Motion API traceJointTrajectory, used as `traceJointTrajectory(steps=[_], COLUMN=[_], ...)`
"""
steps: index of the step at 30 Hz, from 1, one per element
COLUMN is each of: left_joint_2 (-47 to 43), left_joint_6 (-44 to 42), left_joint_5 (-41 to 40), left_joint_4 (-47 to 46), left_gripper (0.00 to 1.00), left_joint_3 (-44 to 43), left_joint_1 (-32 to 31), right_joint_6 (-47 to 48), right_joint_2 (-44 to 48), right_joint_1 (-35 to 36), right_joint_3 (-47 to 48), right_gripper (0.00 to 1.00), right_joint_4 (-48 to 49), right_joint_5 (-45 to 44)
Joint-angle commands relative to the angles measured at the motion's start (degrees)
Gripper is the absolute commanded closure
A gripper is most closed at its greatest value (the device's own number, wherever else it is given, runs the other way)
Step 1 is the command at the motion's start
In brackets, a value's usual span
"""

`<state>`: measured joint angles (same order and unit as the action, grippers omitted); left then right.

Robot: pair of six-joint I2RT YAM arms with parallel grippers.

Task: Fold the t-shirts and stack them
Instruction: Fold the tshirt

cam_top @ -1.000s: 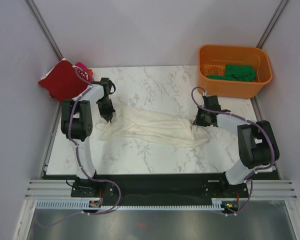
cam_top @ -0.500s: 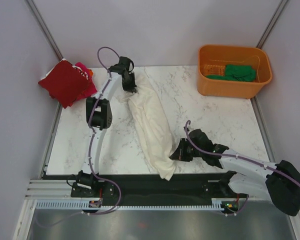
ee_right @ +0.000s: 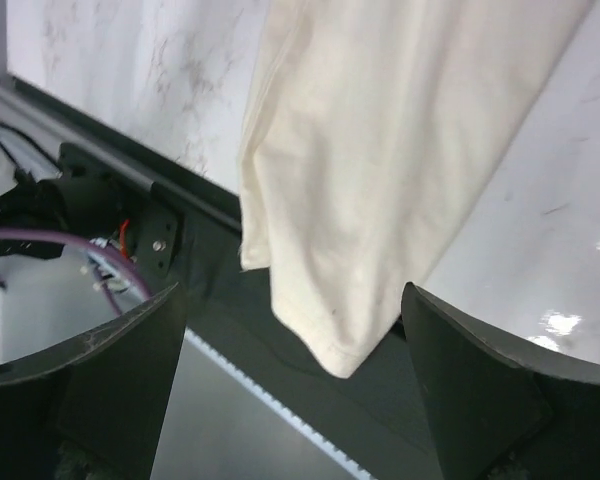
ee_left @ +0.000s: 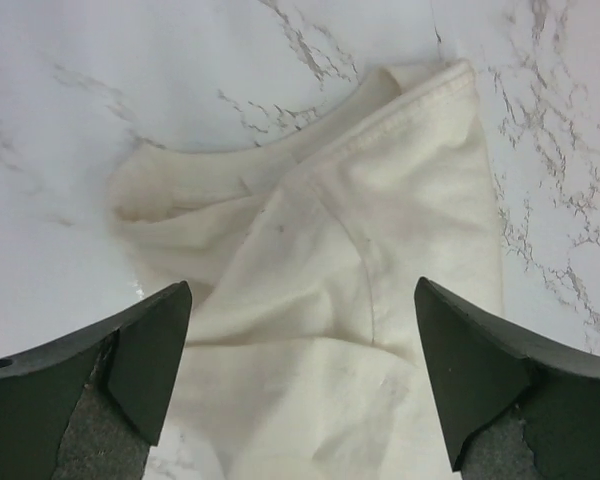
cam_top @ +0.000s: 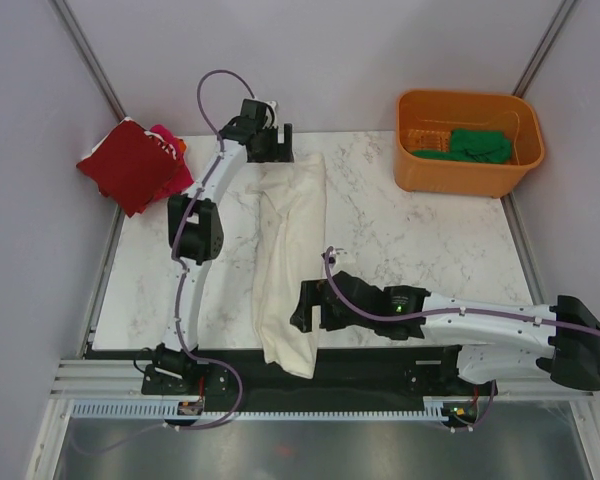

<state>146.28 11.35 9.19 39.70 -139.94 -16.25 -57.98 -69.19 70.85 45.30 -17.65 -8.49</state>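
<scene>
Your left gripper (cam_top: 276, 148) is at the far edge of the bench (cam_top: 430, 250), left of the middle. In the left wrist view it (ee_left: 302, 290) stands wide open with nothing between its fingers, above the far end of the cream-white t-shirt (ee_left: 380, 260). That end lies bunched and creased on the marble, with a stitched hem running along its right side. The cream-white t-shirt (cam_top: 290, 260) stretches as one long, loosely gathered band from the far edge to the near edge. Its near end spills over the near edge onto the dark base rail. Your right gripper (cam_top: 306, 306) reaches in from the right, raised beside that near end. In the right wrist view it (ee_right: 292, 292) is also spread wide and has hold of nothing, and the hanging corner of the shirt (ee_right: 380, 180) shows between the fingers. Neither gripper touches the cloth. At the far left corner a dark red t-shirt (cam_top: 125, 165) lies on a magenta-pink t-shirt (cam_top: 172, 152), the dark red one overhanging the bench's left edge. At the far right corner an orange tub (cam_top: 460, 178) holds a green t-shirt (cam_top: 480, 145).
</scene>
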Motion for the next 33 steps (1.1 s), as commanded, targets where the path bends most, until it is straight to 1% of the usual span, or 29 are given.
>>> traceJointTrajectory(steps=[1, 2, 4, 5, 8, 9, 11, 14, 20, 25, 28, 29, 31, 32, 33], left_joint_2=[-12.93, -13.99, -17.07, -17.95, -19.63, -19.54, -18.40, -15.94, -10.76, -8.56, -7.15, -6.71, -5.22, -4.78, -4.25], left_joint_6=[-3.45, -2.23, -0.20, 2.24, 6.30, 7.36, 8.06, 10.52, 13.25, 14.22, 14.40, 14.40, 14.31, 14.05, 13.87], left_joint_5=[-9.00, -11.02, -12.00, -11.74, -6.49, -4.20, -2.78, -1.99, -1.11, -1.98, -1.81, -1.37, -1.19, -0.67, -0.40], left_joint_4=[-3.14, -2.97, -2.44, -1.74, -1.38, -1.38, -1.38, -1.47, -1.73, -1.91, -2.43, -2.52, -2.79, -2.79, -2.79], left_gripper=[0.00, 0.01, 0.05, 0.13, 0.26, 0.31, 0.32, 0.32, 0.28, 0.28, 0.40, 0.51, 0.58, 0.71, 0.78], left_joint_3=[3.69, 7.62, 12.21, 16.76, 24.94, 26.11, 28.48, 28.76, 25.07, 24.71, 24.37, 24.10, 22.44, 21.73, 20.94], left_joint_1=[1.13, 2.09, 3.32, 4.72, 6.84, 7.28, 7.29, 7.63, 8.08, 8.16, 8.25, 8.25, 8.34, 8.43, 8.43], right_joint_6=[4.36, 4.88, 5.15, 5.07, 4.71, 4.63, 4.71, 4.89, 4.71, 4.19, 4.27, 4.71, 4.80, 5.06, 5.07], right_joint_2=[1.78, 1.86, 2.48, 2.83, 4.23, 4.85, 5.20, 5.55, 6.17, 6.43, 5.91, 5.56, 5.29, 4.94, 4.85], right_joint_1=[0.17, 0.08, 0.08, 0.08, 0.08, 0.08, -0.01, 0.08, 0.08, -0.01, -0.01, -0.01, -0.01, 0.08, -0.01], right_joint_3=[4.09, 4.27, 4.10, 3.84, 2.52, 2.25, 1.90, 1.90, 1.37, 0.58, 0.58, 0.67, 0.84, 0.93, 1.02], right_gripper=[0.04, 0.04, 0.03, 0.03, 0.02, 0.02, 0.02, 0.02, 0.02, 0.02, 0.02, 0.02, 0.02, 0.02, 0.02], right_joint_4=[-11.61, -13.45, -14.51, -14.95, -15.48, -15.40, -16.18, -17.15, -17.86, -18.03, -18.03, -18.03, -18.03, -17.95, -17.95], right_joint_5=[-12.15, -13.03, -14.53, -14.80, -15.41, -15.50, -15.94, -16.38, -16.29, -16.73, -17.00, -17.00, -17.17, -17.17, -17.35])
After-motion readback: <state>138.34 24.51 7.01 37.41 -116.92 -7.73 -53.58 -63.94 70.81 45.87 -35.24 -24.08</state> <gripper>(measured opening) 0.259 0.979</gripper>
